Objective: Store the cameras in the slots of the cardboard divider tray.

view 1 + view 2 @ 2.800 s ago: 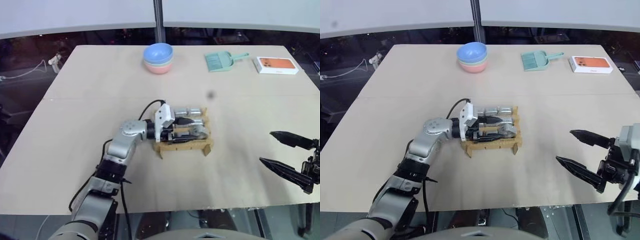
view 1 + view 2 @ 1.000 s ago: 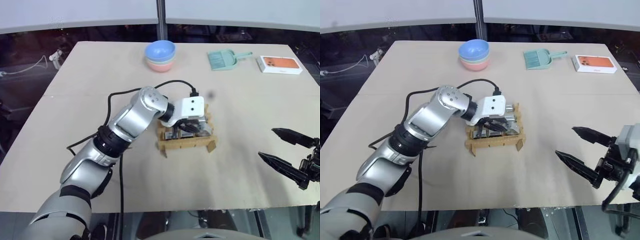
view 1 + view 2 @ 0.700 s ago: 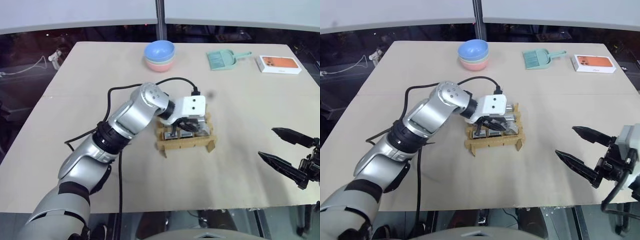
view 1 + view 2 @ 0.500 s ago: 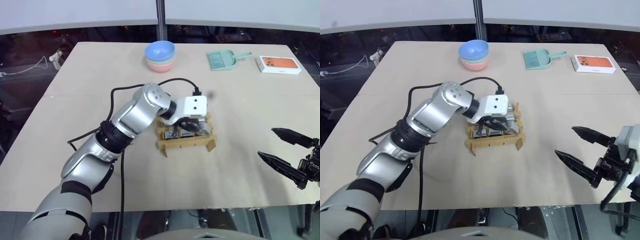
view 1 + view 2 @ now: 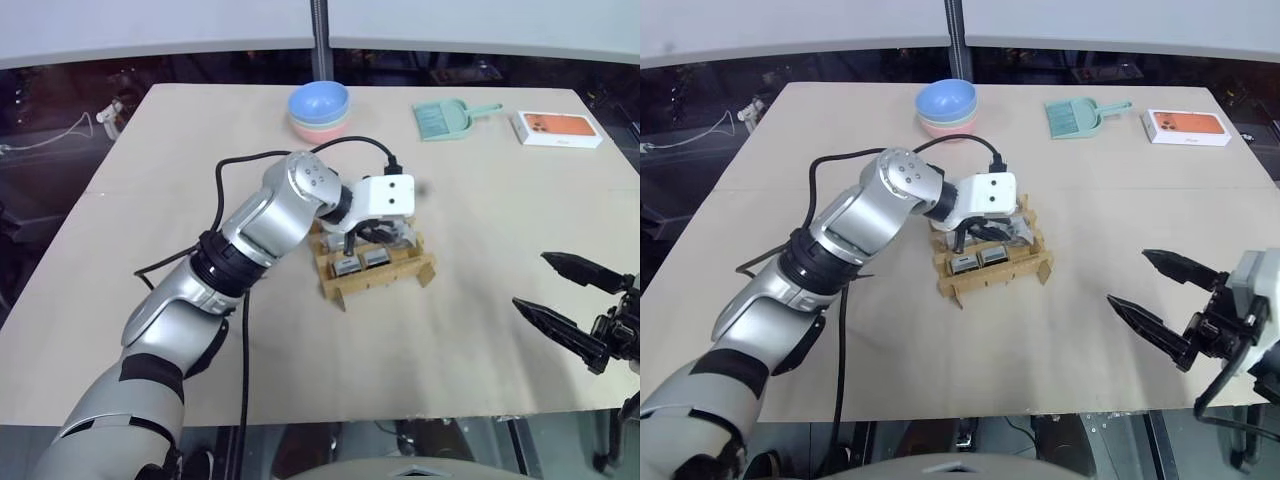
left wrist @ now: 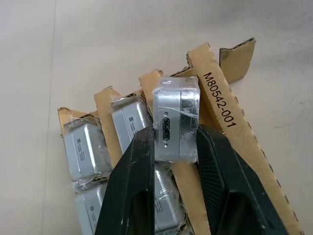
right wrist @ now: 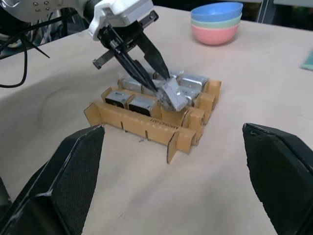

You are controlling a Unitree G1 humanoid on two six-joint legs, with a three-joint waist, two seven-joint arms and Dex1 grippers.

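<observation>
One silver-grey camera (image 6: 176, 118) is sitting pinched between the two black fingers (image 6: 133, 183) of the left gripper (image 7: 161, 83), raised just above the cardboard divider tray (image 5: 378, 280) at its right end. The tray is standing on the tan table (image 5: 200, 180) near the middle, turned slightly askew, and several more cameras (image 6: 84, 149) are lying in its slots, wrapped in clear film; the left wrist view shows four of them beside and under the held one. The right gripper (image 5: 1165, 300) is hovering over the table's near right edge, well apart from the tray, its fingers spread wide with nothing between them. Beyond the tray, a stack of bowls (image 5: 320, 112), a green dustpan (image 5: 446, 120) and a white-and-orange flat box (image 5: 557, 128) are lining the far side of the table.
</observation>
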